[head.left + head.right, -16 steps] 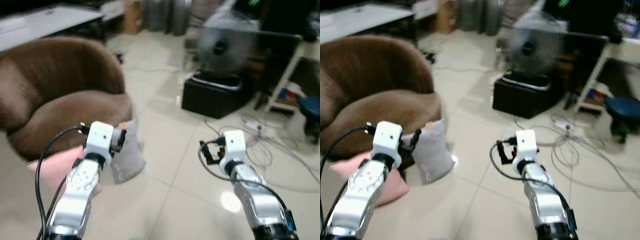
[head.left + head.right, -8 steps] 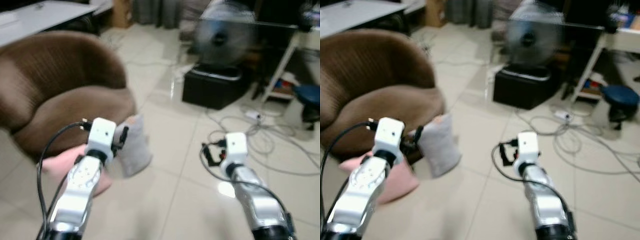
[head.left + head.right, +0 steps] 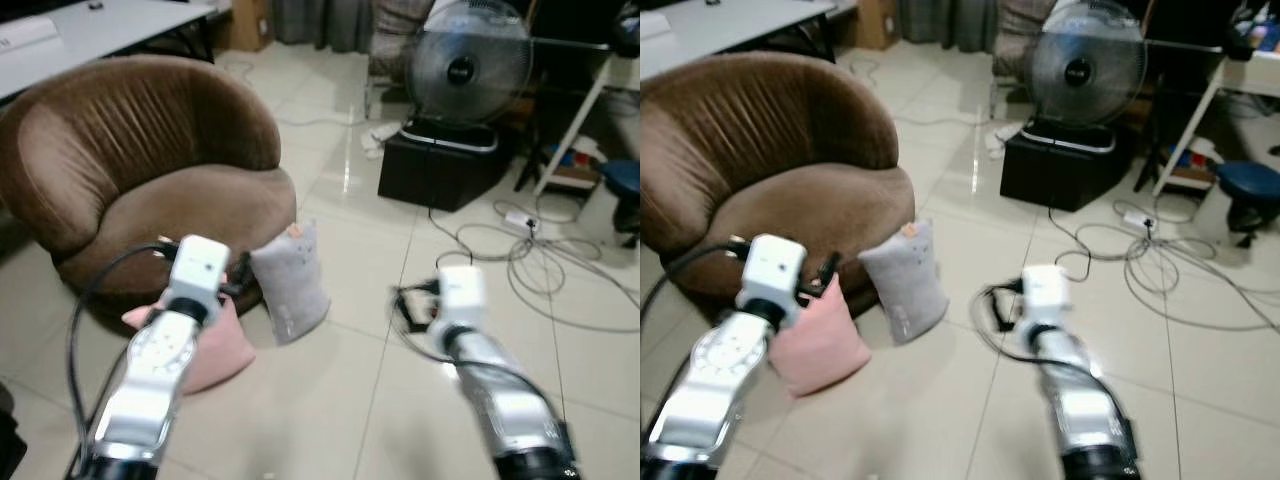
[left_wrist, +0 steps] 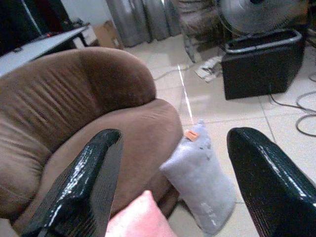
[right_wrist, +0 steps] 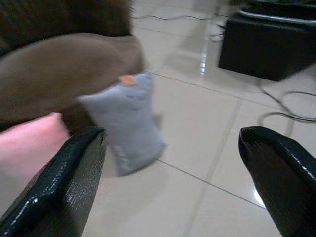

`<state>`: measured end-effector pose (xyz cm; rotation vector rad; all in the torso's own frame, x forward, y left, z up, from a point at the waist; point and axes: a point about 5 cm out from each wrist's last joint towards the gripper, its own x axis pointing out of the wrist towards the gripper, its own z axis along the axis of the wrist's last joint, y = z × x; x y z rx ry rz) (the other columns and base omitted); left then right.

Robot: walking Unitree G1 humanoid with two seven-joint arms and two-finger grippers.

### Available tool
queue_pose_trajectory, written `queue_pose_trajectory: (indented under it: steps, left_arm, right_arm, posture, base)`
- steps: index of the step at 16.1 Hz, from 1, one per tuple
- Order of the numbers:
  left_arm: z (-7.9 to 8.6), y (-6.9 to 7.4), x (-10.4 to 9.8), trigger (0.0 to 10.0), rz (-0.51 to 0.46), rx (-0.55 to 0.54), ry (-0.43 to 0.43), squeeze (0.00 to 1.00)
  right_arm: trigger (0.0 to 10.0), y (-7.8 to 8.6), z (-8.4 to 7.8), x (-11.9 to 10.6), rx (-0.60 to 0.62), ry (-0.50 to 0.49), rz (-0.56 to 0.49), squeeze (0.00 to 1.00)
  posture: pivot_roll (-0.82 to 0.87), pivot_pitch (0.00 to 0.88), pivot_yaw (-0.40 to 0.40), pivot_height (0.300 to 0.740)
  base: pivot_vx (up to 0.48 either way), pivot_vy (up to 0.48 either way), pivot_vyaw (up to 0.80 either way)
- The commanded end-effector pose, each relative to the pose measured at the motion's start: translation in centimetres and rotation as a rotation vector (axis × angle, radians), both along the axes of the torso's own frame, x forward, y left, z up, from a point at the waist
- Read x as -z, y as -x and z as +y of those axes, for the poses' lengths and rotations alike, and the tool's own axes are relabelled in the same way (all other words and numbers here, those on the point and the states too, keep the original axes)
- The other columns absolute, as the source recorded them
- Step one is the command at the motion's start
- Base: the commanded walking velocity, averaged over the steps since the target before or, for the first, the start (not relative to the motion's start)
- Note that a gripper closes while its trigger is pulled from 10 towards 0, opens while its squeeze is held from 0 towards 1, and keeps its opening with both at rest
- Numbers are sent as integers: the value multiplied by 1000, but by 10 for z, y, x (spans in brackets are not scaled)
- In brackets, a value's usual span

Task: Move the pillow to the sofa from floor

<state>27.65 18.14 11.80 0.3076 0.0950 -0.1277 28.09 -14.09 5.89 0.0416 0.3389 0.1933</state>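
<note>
Grey fabric pillow [image 3: 291, 281] is being approached, ungrasped; next, wide-open left end effector [image 4: 173, 187] (right end effector [image 5: 168, 173] likewise empty) must be closed around it.

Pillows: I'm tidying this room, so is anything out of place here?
Yes. A grey pillow and a pink pillow stand on the floor tiles, leaning against the brown sofa rather than lying on its seat.

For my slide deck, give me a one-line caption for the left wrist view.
Open left gripper faces grey pillow and pink pillow leaning against the brown sofa.
</note>
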Motion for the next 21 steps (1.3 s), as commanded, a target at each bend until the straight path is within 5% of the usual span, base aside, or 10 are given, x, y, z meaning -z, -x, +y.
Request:
queue_pose_trajectory:
  steps: [1,21]
  left_arm:
    - [-5,0,1,10000,3,24,4,0]
    - [-4,0,2,10000,14,31,-11,0]
  right_arm:
    - [10000,-1,-11,-2,29,11,-8,0]
    - [10000,0,-11,1,41,1,-2,0]
  posture:
    - [86,0,43,740]
    - [90,0,51,740]
  base:
    - [0,352,-563]
    - [0,355,-569]
